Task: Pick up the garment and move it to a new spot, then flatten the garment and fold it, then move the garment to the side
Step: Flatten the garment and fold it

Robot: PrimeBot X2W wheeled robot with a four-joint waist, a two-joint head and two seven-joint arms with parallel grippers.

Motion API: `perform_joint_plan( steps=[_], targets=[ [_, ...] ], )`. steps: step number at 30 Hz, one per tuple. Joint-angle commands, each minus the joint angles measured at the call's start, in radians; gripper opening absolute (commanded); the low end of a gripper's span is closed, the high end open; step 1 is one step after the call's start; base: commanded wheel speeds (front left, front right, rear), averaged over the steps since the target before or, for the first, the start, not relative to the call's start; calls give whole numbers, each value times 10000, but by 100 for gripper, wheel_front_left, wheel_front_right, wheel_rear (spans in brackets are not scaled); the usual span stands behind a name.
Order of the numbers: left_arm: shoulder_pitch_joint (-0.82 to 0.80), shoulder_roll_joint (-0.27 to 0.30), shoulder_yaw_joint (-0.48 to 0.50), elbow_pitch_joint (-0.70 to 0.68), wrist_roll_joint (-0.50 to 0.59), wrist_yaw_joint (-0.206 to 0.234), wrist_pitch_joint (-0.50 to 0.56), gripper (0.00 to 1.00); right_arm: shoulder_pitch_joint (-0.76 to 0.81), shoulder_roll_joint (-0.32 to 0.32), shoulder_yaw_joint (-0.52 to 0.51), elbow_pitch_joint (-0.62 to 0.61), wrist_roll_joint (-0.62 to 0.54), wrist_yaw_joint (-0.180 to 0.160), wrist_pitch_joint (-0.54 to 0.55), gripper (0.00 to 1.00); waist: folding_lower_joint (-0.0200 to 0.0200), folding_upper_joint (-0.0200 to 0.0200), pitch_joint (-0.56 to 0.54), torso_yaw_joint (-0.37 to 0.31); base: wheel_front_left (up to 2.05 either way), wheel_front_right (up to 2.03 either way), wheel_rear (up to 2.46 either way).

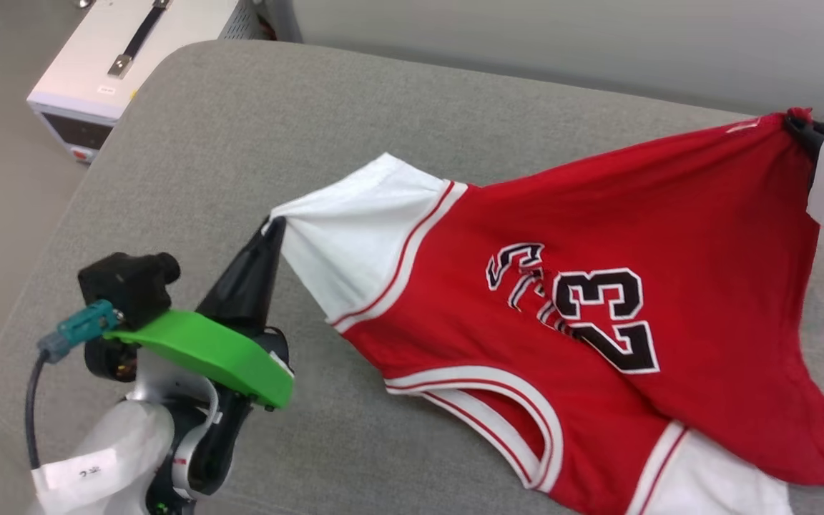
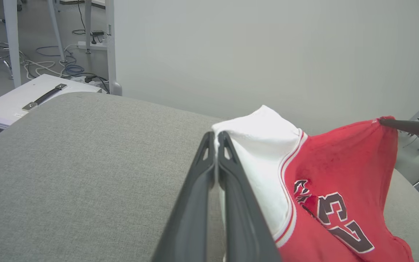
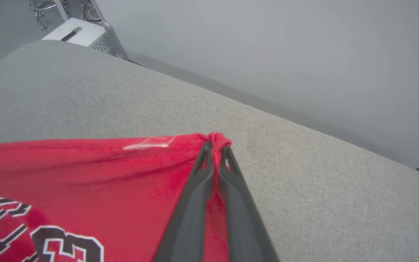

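A broad grey woven-fabric cushion (image 1: 240, 143) with rounded corners and a softly rolled edge carried the work. Partly on it lay a red soft-fabric jersey T-shirt (image 1: 705, 236) with white short sleeves, red-and-white striped trim and a black, white-outlined "23" facing up. Its striped neckline and the near sleeve rested on the cushion at the near right. The left sleeve's tip and the far right corner stood raised off the weave.

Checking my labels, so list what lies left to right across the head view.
White equipment case → left gripper → garment's white sleeve → black 23 → right gripper.
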Motion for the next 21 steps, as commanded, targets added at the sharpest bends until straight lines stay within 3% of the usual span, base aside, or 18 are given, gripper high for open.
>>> perform_joint_plan(
  steps=[1,11,21],
  targets=[
    [-305,153,207,-140,103,140,-84,0,135,53,-37,-87,73,-7,-251,0,0,0,-757,-728,0,0,0],
    [-1224,776,1117,-953,468,549,-133,0,672,186,-404,-1181,182,-7,-1182,0,0,0,-1536,-1588,0,0,0],
    [-2407,1140,1748,-1450,822,748,-227,0,1319,321,-1238,-3045,-13,-7,-1061,0,0,0,-1936,-2265,0,0,0]
  ],
)
